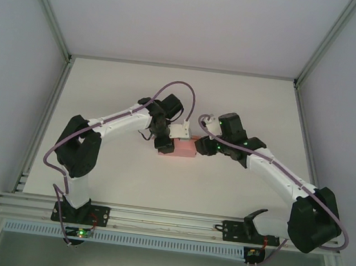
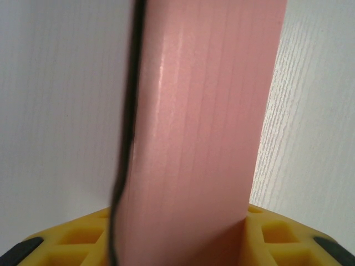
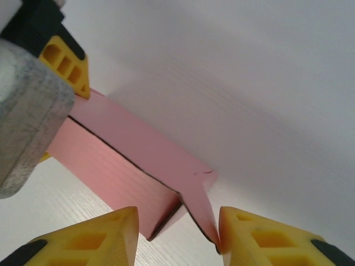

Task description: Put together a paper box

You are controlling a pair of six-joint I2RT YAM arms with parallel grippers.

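Over the bench (image 1: 127,179), the left tool (image 1: 164,143) is pinching the paper box (image 1: 184,148) — the spread right tool (image 3: 178,219) should be closing squarely on its flap (image 3: 201,206).

Left arm (image 1: 117,122) and right arm (image 1: 277,174): white link shells, bulky black joint housings. Black base plates are bolted on the aluminium rail (image 1: 167,221), with thin red wires at each plate. One purple cable (image 1: 170,87) loops along each arm from the rail end outward. A green indicator light (image 1: 79,232) shows just below the rail under the left base, and further green lights show on the right wrist housing. Left end effector (image 2: 177,235) and right end effector (image 3: 177,238): yellow fingers (image 3: 94,241) moulded with open cells, and black inserts at the outer corners.
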